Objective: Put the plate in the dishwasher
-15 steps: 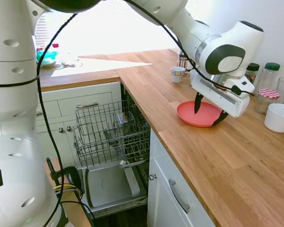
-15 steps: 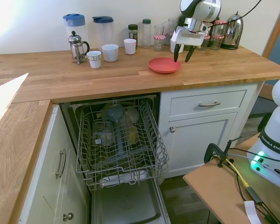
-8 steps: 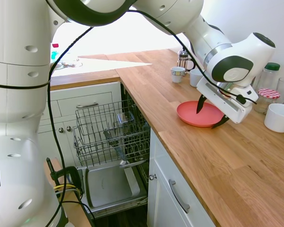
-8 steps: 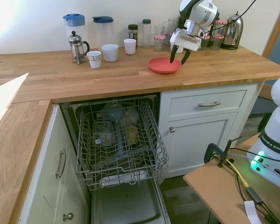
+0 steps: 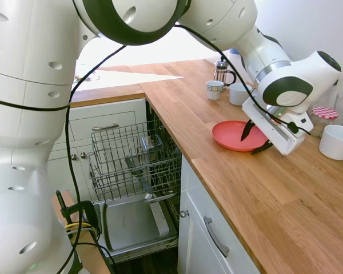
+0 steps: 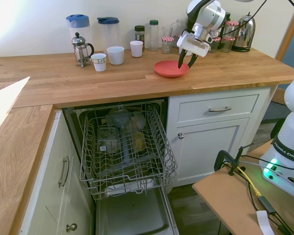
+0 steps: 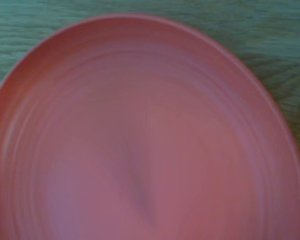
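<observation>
The coral-red plate point(image 5: 231, 135) point(image 6: 168, 69) lies flat on the wooden counter, and it fills the wrist view point(image 7: 140, 140). My gripper point(image 5: 254, 141) point(image 6: 186, 61) is open and tilted down at the plate's edge on the jar side. One finger is over the plate's inside and the other is just outside its rim. The dishwasher point(image 5: 134, 162) point(image 6: 125, 147) stands open under the counter, with its grey wire rack pulled out over the lowered door point(image 6: 132, 215).
A white bowl point(image 5: 336, 141) sits close by the gripper. Jars point(image 6: 166, 44), a kettle point(image 6: 242, 33), white mugs point(image 6: 115, 55), a French press point(image 6: 80, 49) and pitchers point(image 6: 108, 32) line the back of the counter. Several items stand in the rack.
The gripper has come down and tilted onto the plate's edge, and its fingers now straddle the rim. The plate has shifted slightly away from the gripper.
</observation>
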You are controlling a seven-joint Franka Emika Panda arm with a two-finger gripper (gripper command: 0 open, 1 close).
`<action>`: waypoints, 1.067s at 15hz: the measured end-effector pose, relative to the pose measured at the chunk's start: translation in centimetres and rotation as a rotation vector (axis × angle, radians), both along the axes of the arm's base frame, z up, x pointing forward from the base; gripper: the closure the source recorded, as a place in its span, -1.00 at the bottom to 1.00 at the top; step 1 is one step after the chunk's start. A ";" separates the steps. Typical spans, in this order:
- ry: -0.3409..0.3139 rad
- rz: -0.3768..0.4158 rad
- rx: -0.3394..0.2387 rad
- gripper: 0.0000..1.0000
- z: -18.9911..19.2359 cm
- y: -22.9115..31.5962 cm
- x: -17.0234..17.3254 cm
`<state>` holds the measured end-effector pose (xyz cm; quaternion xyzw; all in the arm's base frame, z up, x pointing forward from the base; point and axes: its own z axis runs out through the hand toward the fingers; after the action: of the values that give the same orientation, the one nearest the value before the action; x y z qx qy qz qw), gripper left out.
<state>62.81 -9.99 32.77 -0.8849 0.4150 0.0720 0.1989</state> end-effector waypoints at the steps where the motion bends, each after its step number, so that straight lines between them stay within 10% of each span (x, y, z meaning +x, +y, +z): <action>1: 0.001 -0.008 0.007 1.00 -0.2 -0.3 0.0; 16: 0.000 -0.033 0.042 1.00 -0.5 -0.5 0.2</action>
<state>62.98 -10.52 32.22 -0.8736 0.4277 0.0774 0.2186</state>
